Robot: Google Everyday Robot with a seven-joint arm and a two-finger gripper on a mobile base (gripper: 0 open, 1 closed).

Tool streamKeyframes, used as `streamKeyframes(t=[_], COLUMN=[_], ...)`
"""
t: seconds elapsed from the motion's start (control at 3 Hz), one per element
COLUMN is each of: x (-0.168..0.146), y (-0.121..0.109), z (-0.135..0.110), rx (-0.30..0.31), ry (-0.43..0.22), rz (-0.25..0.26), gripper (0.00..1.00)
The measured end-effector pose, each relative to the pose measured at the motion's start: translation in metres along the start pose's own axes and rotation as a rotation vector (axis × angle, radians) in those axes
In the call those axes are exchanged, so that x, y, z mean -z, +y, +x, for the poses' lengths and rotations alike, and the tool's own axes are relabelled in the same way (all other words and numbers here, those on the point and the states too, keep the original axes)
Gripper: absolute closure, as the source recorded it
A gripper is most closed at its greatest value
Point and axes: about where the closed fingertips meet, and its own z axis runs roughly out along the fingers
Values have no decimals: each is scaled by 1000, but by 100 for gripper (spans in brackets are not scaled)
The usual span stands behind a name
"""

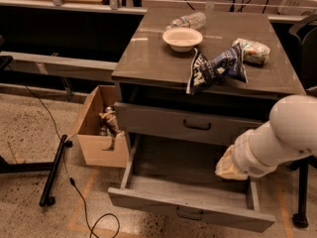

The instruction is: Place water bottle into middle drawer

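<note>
The water bottle (pixel 188 20) lies on its side at the back of the cabinet top, just behind the white bowl (pixel 182 37). The middle drawer (pixel 189 213) is pulled far out below the closed top drawer front (pixel 197 125), and its inside looks bare. My white arm (pixel 277 140) comes in from the right. Its pale end with the gripper (pixel 228 166) hangs over the right side of the open drawer, far below and in front of the bottle. Nothing shows in the gripper.
A dark blue chip bag (pixel 216 68) and a smaller snack bag (pixel 252 51) lie on the cabinet top (pixel 148 58). An open cardboard box (pixel 99 133) with items stands on the floor left of the cabinet. A black stand leg (pixel 54 167) and cable lie further left.
</note>
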Motion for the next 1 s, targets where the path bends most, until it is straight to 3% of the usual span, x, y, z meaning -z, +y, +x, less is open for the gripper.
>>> streamKeyframes(t=[0.33, 0.67, 1.0], x=[-53, -97, -141], y=[26, 51, 77], z=[-5, -20, -30], rx=[14, 52, 118], ry=[-105, -176, -159], rz=[-44, -48, -34], gripper=[100, 100, 100])
